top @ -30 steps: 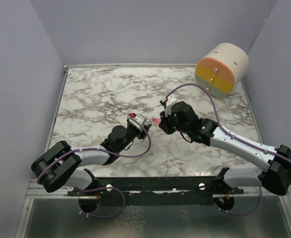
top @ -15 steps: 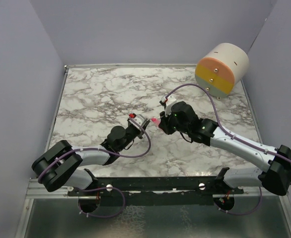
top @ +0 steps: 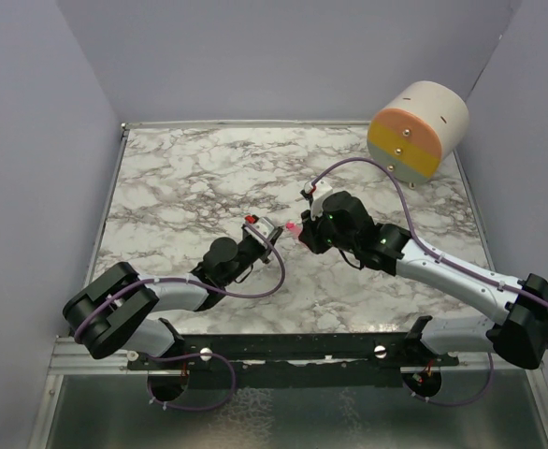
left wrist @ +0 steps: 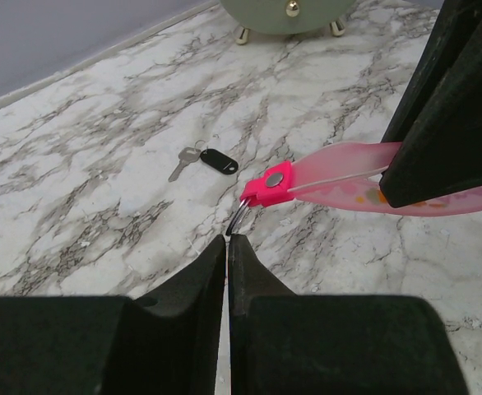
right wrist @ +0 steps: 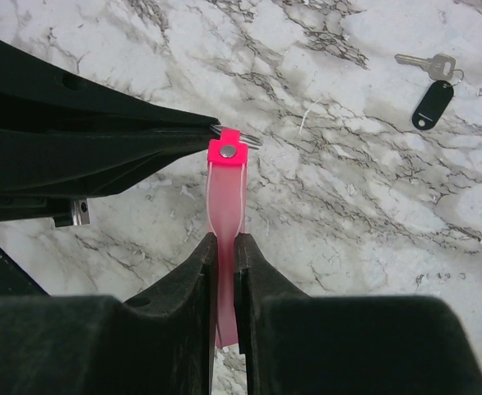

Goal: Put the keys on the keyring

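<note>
Marble table (top: 190,178): white slab with grey veins, walled on three sides by plain lilac panels.
Drum (top: 419,131): a cream, orange and yellow cylinder lying on its side at the far right corner, its small brass knobs facing the arms. Its lower edge shows at the top of the left wrist view (left wrist: 286,12).
Right arm (top: 442,271): it reaches from the near right corner toward the middle of the table, with a purple cable looping over it.
Left arm (top: 162,297): it reaches from the near left corner, low over the marble, and meets the other arm near the middle.
Right gripper (right wrist: 224,240): its jaws are pinched on the pink strip partway along, and the strip runs out beyond the fingertips.
Left gripper (left wrist: 227,240): its jaws are pressed together, the tips meeting on the thin wire of the ring.
Keyring (left wrist: 340,177): a translucent pink strip with a brighter riveted tab at one end, held above the table between the two grippers.
Key (left wrist: 218,161): a small silver key with a black oval tag linked to it, lying flat on the marble. It is apart from both grippers, on the drum's side of them.
Ring (right wrist: 253,140): a slim metal loop at the tab end of the strip, partly hidden by the left fingertips.
</note>
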Controlling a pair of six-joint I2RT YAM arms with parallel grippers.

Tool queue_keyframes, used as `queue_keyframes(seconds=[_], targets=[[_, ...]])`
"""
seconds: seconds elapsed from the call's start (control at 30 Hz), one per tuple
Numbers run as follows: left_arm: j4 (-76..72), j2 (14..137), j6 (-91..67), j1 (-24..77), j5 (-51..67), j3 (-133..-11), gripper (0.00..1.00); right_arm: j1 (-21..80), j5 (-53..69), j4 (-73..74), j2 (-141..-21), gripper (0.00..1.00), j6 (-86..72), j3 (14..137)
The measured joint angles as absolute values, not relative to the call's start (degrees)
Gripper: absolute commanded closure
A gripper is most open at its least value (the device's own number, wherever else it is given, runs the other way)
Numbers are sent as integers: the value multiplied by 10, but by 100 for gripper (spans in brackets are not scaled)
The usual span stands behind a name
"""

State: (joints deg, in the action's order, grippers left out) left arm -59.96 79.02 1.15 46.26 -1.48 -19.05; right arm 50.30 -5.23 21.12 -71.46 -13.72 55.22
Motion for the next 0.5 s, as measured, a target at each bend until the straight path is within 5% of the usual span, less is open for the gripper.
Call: queue_keyframes(seconds=[0.13,0.5], targets=[[-600,790,12,463,-15,-190,76,503,-52,212,-715,88,-137,552],[-600,790,13,463,-12,-190,77,503,-50,213,-715,88,-137,552]])
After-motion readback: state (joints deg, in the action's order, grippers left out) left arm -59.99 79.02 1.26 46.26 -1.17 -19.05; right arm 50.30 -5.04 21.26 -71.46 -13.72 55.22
